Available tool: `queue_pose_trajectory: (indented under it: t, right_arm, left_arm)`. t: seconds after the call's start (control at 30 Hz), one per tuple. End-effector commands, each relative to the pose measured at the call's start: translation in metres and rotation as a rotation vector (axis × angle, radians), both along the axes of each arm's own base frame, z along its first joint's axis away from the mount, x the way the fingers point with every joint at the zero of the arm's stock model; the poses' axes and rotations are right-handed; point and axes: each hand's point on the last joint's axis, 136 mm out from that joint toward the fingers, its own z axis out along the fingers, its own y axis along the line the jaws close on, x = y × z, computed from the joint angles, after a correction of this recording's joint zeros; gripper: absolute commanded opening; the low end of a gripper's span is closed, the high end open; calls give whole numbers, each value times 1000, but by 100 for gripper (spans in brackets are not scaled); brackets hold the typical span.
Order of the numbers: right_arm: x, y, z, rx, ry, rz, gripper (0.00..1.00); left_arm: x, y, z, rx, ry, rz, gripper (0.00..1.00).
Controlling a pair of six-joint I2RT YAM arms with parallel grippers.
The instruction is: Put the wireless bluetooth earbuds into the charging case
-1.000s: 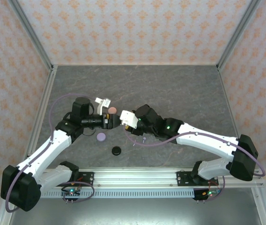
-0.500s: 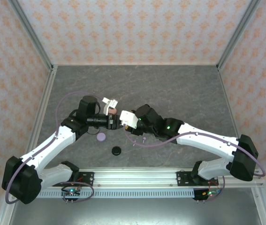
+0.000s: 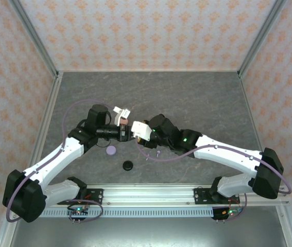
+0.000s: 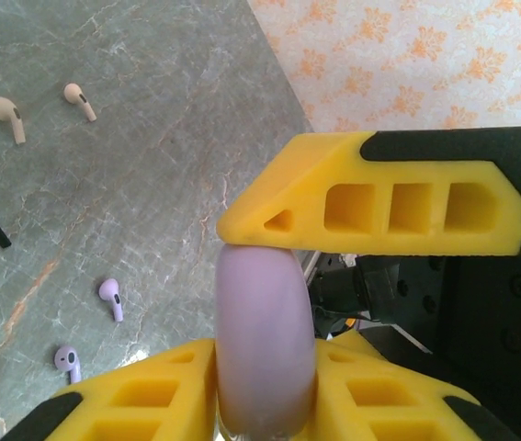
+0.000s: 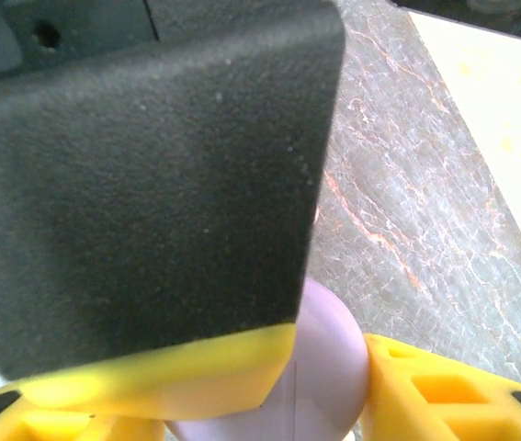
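Charging case (image 4: 265, 349) pinched edge-on by left gripper (image 4: 242, 303); right gripper (image 5: 320, 367) around it, grip unclear. Hold left firm, open it slowly; earbuds (image 4: 111, 297) lie below, slightly right.

Reaches inward with the left arm (image 3: 53, 159) and the right arm (image 3: 223, 152), forearms low, wrists meeting nose to nose at the centre. Clamps the left gripper (image 4: 265, 303) above and below on a pale rounded case (image 4: 265, 354). Brackets the same case with the right gripper (image 5: 324, 367), firm grip or slack impossible to tell.
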Motion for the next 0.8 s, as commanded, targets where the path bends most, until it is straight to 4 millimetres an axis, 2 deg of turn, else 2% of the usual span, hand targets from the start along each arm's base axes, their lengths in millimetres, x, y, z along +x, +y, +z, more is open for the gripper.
queue_pose_trajectory:
  t: [0.0,0.13,0.2,0.3,0.37,0.57,0.77]
  right_arm:
    - [-4,0,12,32,22,10,60]
    - [-6,-11,14,46,68,-24,76]
    - [-6,-19,17,74,103,-52,85]
    - [-10,-29,19,135,191,-71,95]
    - [-13,-39,31,218,233,-86,98]
    - [-4,-69,48,511,394,-147,99]
    - [10,-85,84,844,462,-133,99]
  left_arm:
    - [3,-6,21,-39,-84,-8,25]
    - [9,-3,23,-41,-117,43,22]
    - [16,2,23,-33,-146,92,17]
    - [24,6,29,-58,-211,156,12]
    - [29,7,35,-77,-270,187,10]
    - [33,9,53,-124,-464,259,5]
    - [17,-1,79,-151,-644,228,2]
